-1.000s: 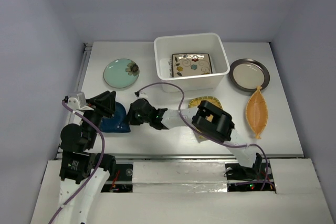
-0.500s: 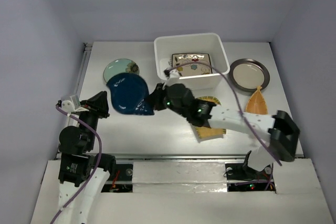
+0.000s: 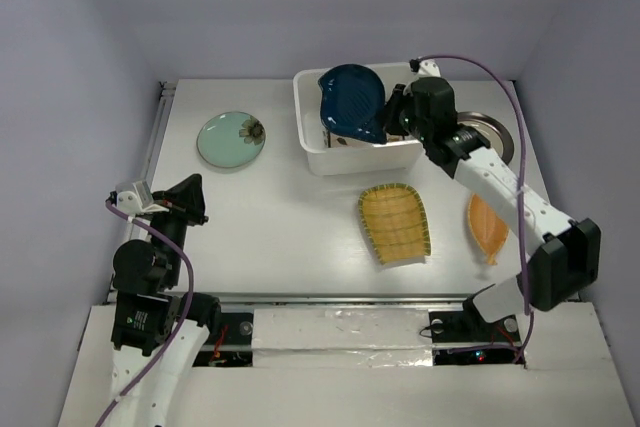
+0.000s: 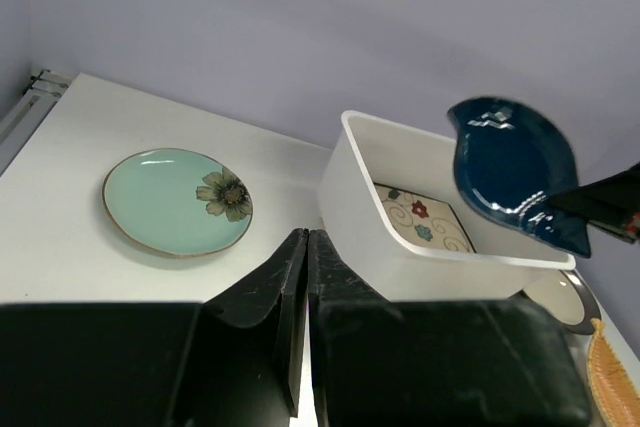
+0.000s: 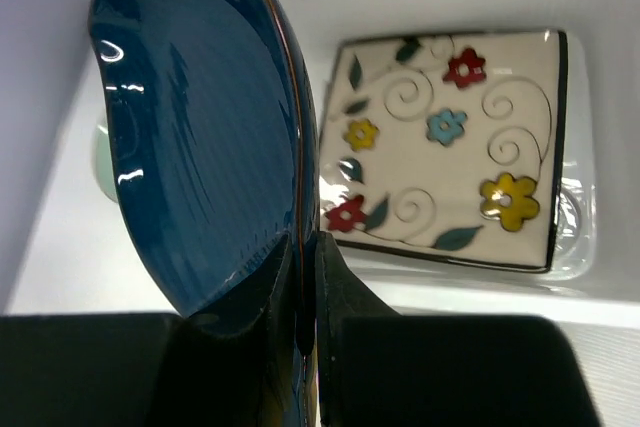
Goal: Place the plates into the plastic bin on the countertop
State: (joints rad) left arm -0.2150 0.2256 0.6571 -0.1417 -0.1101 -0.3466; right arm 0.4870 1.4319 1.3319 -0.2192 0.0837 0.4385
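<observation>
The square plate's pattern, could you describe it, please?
Square plate: cream with coloured flowers and swirls; best in right wrist view.

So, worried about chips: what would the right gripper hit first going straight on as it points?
Probably the far wall of the bin, and the held blue plate would touch before the gripper; depth is unclear.

Square plate [image 5: 450, 147] in bin [image 3: 360, 159]; round plate [image 3: 231, 140] left of bin.

Countertop [image 3: 290, 237], white bin [image 3: 360, 160], mint-green plate [image 3: 231, 140], yellow plate [image 3: 395, 223], orange plate [image 3: 485, 237] (partly hidden), dark-rimmed plate [image 3: 499, 131]
</observation>
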